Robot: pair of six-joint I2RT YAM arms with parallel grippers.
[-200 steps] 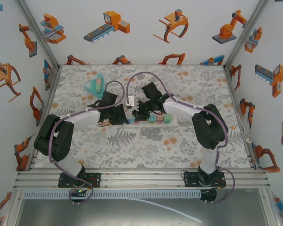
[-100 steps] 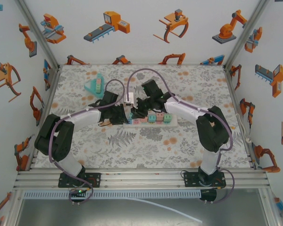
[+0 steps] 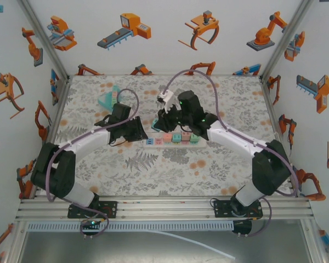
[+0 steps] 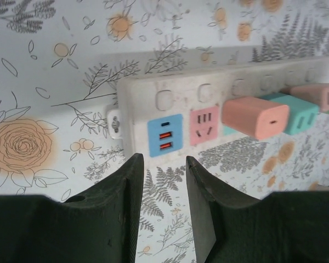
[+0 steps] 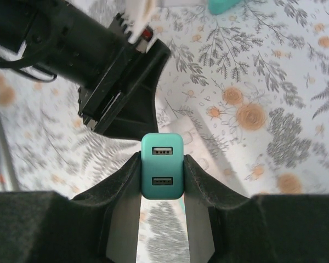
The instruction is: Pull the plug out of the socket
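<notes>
A cream power strip (image 3: 149, 141), the socket, lies across mid-table and carries several coloured plugs. From the left wrist I see its blue USB panel (image 4: 164, 134), a bare pink outlet (image 4: 204, 125) and a salmon plug (image 4: 255, 116). The teal plug (image 5: 162, 164), with two USB ports, is clamped between my right gripper's (image 5: 162, 159) fingers and hangs clear above the table. In the top view that right gripper (image 3: 163, 123) hovers over the strip's left half. My left gripper (image 3: 138, 130) sits at the strip's left end. Its (image 4: 162, 161) fingers stand slightly apart with nothing between them.
A teal triangular holder (image 3: 111, 98) with small blocks sits at the back left. Purple cables (image 3: 200, 76) arc above both arms. White enclosure walls close in the patterned table (image 3: 170, 170) on three sides. The left arm's black wrist (image 5: 109, 71) is close beyond the held plug.
My right gripper has risen and drawn back from the strip with the teal plug in it. The left gripper has stayed at the strip's left end, rising slightly.
</notes>
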